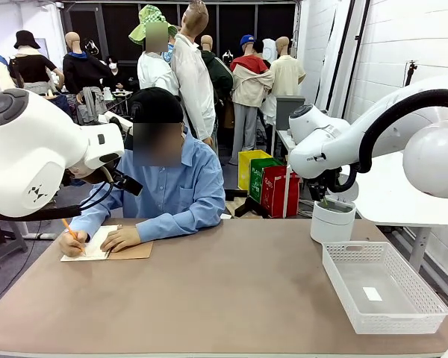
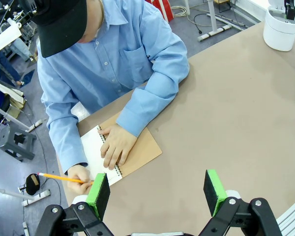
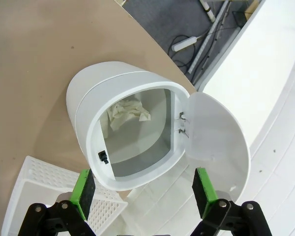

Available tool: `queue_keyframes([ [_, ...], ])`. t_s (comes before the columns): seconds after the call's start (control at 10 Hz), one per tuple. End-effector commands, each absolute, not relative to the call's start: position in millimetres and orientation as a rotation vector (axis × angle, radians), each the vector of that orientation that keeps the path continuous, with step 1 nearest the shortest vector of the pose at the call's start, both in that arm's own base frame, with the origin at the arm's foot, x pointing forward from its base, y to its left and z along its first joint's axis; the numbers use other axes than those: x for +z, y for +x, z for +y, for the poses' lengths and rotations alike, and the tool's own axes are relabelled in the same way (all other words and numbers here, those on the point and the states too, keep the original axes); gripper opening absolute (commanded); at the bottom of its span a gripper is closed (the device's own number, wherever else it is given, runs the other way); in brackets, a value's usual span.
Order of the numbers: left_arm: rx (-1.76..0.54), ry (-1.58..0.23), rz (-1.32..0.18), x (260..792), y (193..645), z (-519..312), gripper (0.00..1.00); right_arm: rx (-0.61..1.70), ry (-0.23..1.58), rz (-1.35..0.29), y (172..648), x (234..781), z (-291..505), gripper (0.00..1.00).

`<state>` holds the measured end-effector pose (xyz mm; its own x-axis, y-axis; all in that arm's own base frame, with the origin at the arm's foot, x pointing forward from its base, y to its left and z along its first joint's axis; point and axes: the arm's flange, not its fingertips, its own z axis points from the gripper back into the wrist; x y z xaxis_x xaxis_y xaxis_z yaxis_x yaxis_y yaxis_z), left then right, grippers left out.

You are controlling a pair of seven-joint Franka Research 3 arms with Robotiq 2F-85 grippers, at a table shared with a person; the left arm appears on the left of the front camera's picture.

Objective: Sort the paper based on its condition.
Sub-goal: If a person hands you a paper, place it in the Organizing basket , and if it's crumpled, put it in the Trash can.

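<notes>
A crumpled piece of white paper (image 3: 128, 113) lies inside the white bin (image 3: 96, 98), whose lid (image 3: 221, 142) hangs open to one side. My right gripper (image 3: 145, 189) hovers just above the bin's mouth, open, with nothing between its green pads. In the front view that bin (image 1: 332, 222) stands at the far right of the table under the right gripper (image 1: 325, 198). My left gripper (image 2: 156, 192) is open and empty, high over the table's left part. Below it a person writes with an orange pencil (image 2: 64, 178) on the white page (image 2: 90, 147) of a brown-covered notebook (image 2: 142, 150).
A white mesh basket (image 1: 403, 317) stands at the near right of the table and holds a tiny white tag (image 1: 372, 294). The person's forearms (image 1: 160, 227) rest on the far left edge. Brown tabletop (image 1: 224, 291) stretches between notebook and basket.
</notes>
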<state>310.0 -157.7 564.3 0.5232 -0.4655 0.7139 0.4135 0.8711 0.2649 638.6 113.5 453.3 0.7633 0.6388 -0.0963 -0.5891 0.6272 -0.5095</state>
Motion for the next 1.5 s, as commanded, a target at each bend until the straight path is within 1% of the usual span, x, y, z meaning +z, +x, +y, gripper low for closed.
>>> queue_keyframes([
  [0.0,-0.537,0.078,-0.880,563.3,310.4,-157.2,1.00,0.711,-0.553,-0.112,640.6,452.4,111.6,1.00],
  [0.5,-0.537,0.078,-0.880,563.3,310.4,-157.2,1.00,0.705,-0.548,-0.097,638.7,453.3,113.5,1.00],
  [0.7,-0.537,0.078,-0.880,563.3,310.4,-157.2,1.00,0.796,-0.359,-0.205,609.3,470.4,127.1,1.00],
  [1.1,-0.537,0.078,-0.880,563.3,310.4,-157.2,1.00,0.869,-0.183,-0.336,556.1,504.1,162.8,1.00],
  [1.2,-0.537,0.078,-0.880,563.3,310.4,-157.2,1.00,0.910,-0.135,-0.365,544.6,511.4,166.2,1.00],
  [1.4,-0.537,0.078,-0.880,563.3,310.4,-157.2,1.00,1.061,0.000,-0.452,507.9,532.5,170.2,1.00],
])
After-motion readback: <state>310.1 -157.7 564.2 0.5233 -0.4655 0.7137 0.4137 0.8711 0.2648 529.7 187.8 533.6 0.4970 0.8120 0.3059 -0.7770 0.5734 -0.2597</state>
